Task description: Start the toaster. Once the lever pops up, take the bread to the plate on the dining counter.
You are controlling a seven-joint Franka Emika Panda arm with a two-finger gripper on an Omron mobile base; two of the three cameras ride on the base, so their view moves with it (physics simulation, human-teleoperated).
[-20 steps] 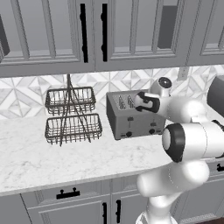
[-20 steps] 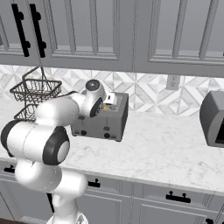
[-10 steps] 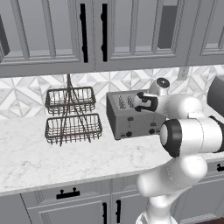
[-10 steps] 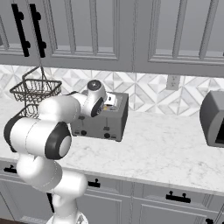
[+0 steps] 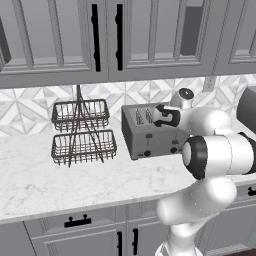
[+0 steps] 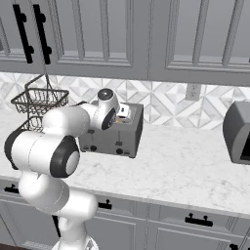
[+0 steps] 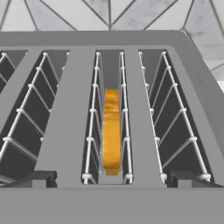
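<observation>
Nearest, in the hand view: two small dark finger tips of the two-finger gripper (image 7: 112, 177), set wide apart at full spread, one at each lower corner, holding nothing, poised directly above the top of the boxy grey metal toaster (image 7: 70, 131). Between the tips, in the middle slot: small golden-yellow slice of bread (image 7: 111, 131), seen edge-on, standing upright between white wire guides, sunk within the slot. Flanking slots to either side, each lined with the same white wire guides, no bread visible in them. In the left base view: white marble-patterned wall counter (image 5: 45, 182) in the foreground, grey panelled cabinets with black handles (image 5: 77, 220) beneath. Toaster (image 5: 145, 137) standing toward the back of that counter, small black knobs and levers along its front face, slots on top; white arm bent over from the lower right, hand over the toaster's top right portion. Gripper (image 6: 122, 112) in the right base view likewise over the toaster (image 6: 114, 136) top, finger detail too small to read there. Left of the toaster, near but apart: dark wire two-tier basket rack (image 5: 82, 132). Far right on the counter: rounded dark grey appliance (image 6: 238, 132), partly cut off by the frame edge. Behind all: grey-and-white geometric tile backsplash (image 6: 166, 105) with a wall outlet (image 6: 193, 91); above, grey panelled upper cabinets (image 5: 60, 40) with long black handles.
</observation>
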